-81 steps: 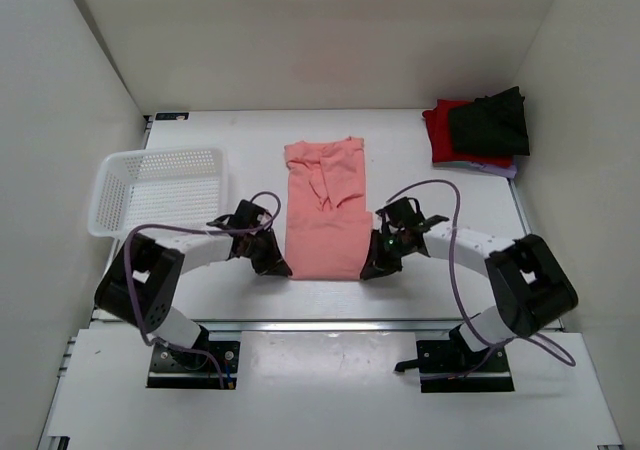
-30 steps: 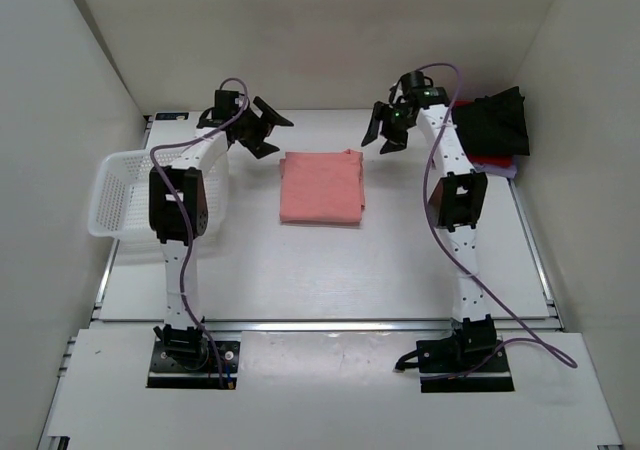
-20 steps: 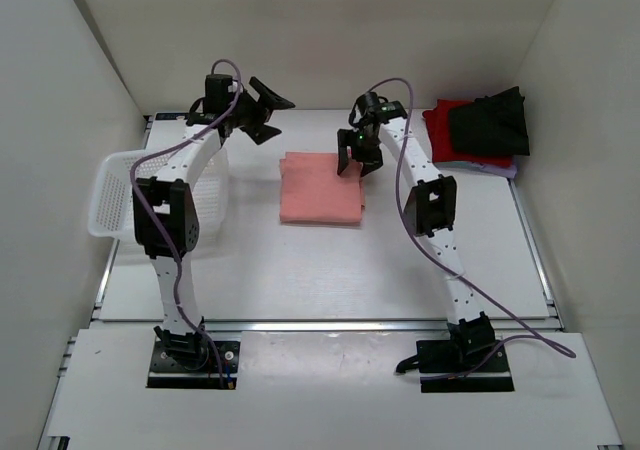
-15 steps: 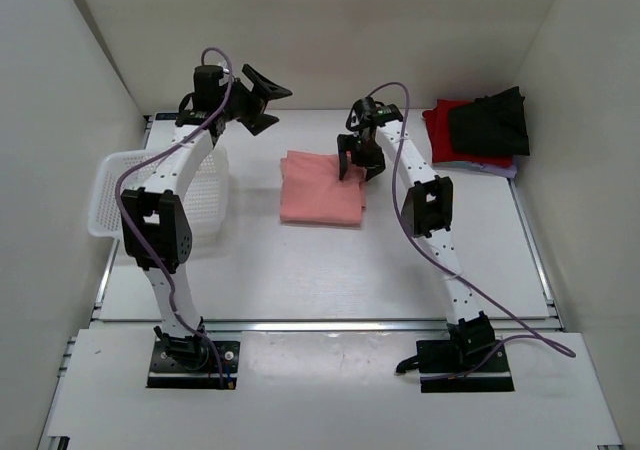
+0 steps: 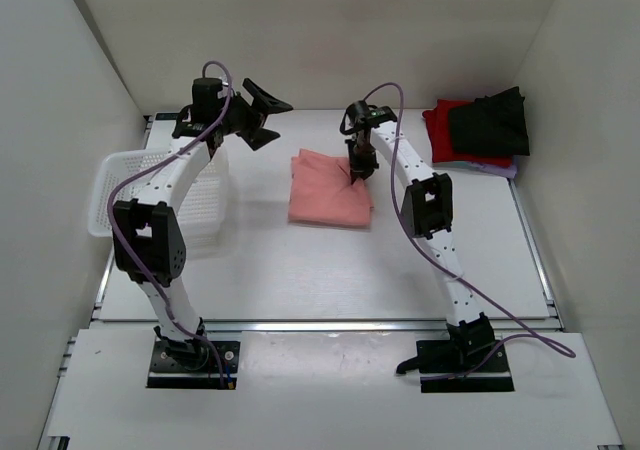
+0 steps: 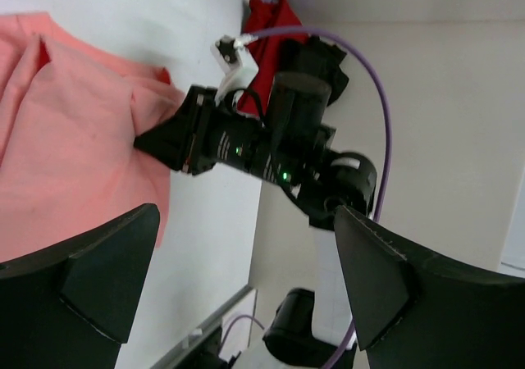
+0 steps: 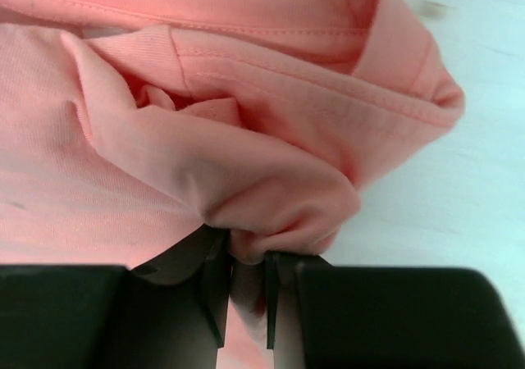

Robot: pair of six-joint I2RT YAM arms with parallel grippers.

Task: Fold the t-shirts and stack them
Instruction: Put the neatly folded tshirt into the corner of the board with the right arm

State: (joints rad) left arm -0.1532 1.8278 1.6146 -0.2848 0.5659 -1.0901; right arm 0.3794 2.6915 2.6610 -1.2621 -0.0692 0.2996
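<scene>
The folded salmon-pink t-shirt (image 5: 325, 195) lies mid-table, slightly askew. My right gripper (image 5: 358, 168) is shut on a bunched fold at its far right corner; in the right wrist view the cloth (image 7: 246, 98) is pinched between the jaws of the right gripper (image 7: 246, 262). My left gripper (image 5: 271, 118) hangs open in the air beyond the shirt's far left corner, holding nothing. The left wrist view shows the left gripper (image 6: 246, 221) wide open above the pink shirt (image 6: 66, 139). At the far right, a black t-shirt (image 5: 488, 122) lies on a red one (image 5: 438, 130), with a lavender edge (image 5: 497, 170) beneath.
A white lattice basket (image 5: 150, 185) stands at the left edge of the table, under the left arm. White walls close in the table on the left, far and right sides. The stack sits against the right wall.
My right gripper came down on the pink shirt's far right corner and shut on it; the shirt has shifted slightly right and turned. The left gripper opened and moved up and away.
</scene>
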